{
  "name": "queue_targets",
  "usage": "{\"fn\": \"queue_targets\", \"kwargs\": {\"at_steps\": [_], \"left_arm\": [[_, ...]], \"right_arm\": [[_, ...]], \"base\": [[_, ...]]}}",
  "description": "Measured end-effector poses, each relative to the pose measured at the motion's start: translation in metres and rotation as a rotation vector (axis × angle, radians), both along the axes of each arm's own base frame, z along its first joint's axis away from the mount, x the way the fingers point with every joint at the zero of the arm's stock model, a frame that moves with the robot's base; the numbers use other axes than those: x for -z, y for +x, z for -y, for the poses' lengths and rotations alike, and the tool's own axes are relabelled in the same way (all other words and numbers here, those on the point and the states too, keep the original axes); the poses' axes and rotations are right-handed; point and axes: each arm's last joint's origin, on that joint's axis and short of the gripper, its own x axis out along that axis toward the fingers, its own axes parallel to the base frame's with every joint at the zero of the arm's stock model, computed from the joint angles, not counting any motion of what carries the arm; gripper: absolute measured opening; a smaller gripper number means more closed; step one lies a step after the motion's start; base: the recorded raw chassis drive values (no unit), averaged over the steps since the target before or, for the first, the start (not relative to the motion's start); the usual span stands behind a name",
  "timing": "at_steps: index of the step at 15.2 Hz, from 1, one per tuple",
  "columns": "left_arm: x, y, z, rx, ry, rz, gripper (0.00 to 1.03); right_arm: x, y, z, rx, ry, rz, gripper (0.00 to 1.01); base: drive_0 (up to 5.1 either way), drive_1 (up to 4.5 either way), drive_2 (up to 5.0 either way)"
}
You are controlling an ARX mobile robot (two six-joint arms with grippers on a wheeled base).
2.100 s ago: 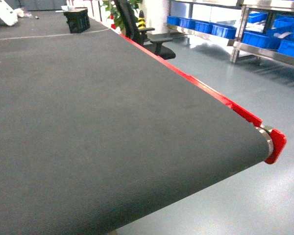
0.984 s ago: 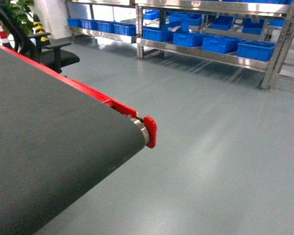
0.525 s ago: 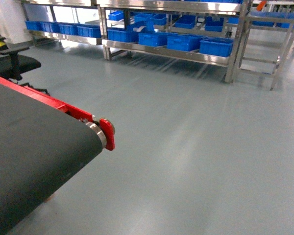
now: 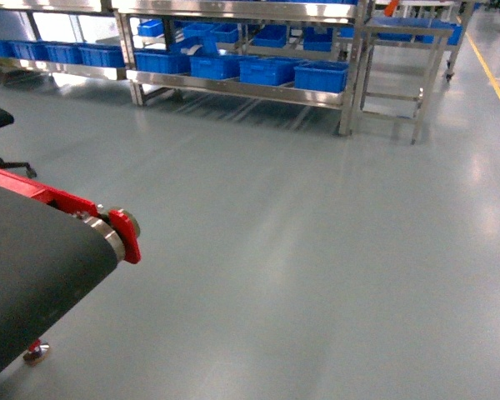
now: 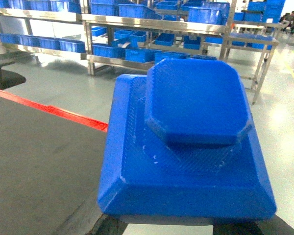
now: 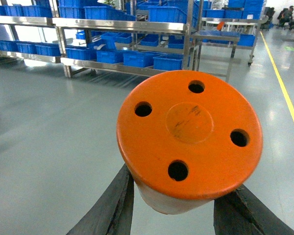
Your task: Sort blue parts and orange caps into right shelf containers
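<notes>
— Looking out from the head camera, what do you make of it?

— Open grey floor (image 4: 317,250) between the robot and the steel shelving (image 4: 233,87), where a row of blue crates (image 4: 321,77) sits on the lower shelf. The end of a conveyor belt (image 4: 33,267) with its red end cap (image 4: 127,235) juts in at lower left. Neither arm shows in this view.

— And the left wrist?

— The left gripper (image 5: 181,226) is clamped on a blue part (image 5: 186,147), its raised knob facing the lens; only the dark finger roots show at the bottom edge. The belt lies under and to the left, shelves well beyond.

— The right wrist?

— The right gripper (image 6: 179,205) pinches an orange cap (image 6: 188,139) between two dark fingers (image 6: 112,205), flat top with four small holes toward the camera. More crates (image 6: 169,62) stand on the racks behind.

— So the step in hand?

— Carrying both pieces to the shelves, I'd judge. Doing it well means keeping both grips firm and the arms tucked while the base rolls, then stopping square to the crates so each piece drops into its own container.

— Anything in the way?

— The belt's corner sits close on the left, and a steel table frame (image 4: 392,79) stands just right of the shelving. A yellow floor line (image 4: 496,79) runs along the far right; the floor between looks passable.
</notes>
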Motion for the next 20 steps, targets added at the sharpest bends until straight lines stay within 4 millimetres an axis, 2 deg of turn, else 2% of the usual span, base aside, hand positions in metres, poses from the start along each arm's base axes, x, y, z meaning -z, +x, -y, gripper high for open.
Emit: {"fn": "queue_targets", "kwargs": {"at_steps": [20], "left_arm": [[0.0000,0.0000,0.0000,0.000,0.000,0.000,0.41]], "right_arm": [[0.0000,0.0000,0.0000,0.000,0.000,0.000,0.40]], "base": [[-1.6,-1.65,-1.6]]}}
